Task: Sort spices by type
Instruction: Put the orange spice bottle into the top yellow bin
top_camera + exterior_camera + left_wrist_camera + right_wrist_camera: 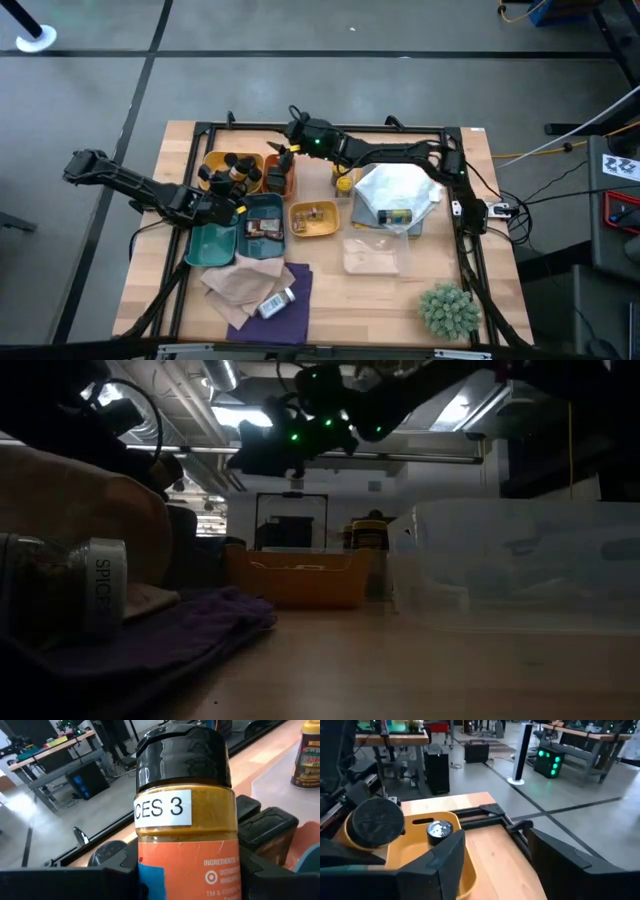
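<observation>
Beside the yellow plastic tray [214, 162] at the far left of the wooden counter [390, 295], the left end effector [226, 191] pinches a black-capped spice jar of orange-brown powder [186, 827], held upright just off the tray's near edge. Other black-capped jars [240, 162] stand inside that tray. The right end effector [279, 152] hovers spread over the orange plastic tray [280, 178] adjoining it.

table [455, 290]: light wood, black frame | by left gripper [228, 197]: yellow tray [218, 162], orange tray [279, 172], teal trays [212, 246] | beside right gripper [282, 153]: yellow-capped bottle [343, 182], white bag [398, 190], small yellow tray [313, 232] | farther off: clear packet [376, 256], tan and purple cloths [262, 290], green plant [448, 309]
</observation>
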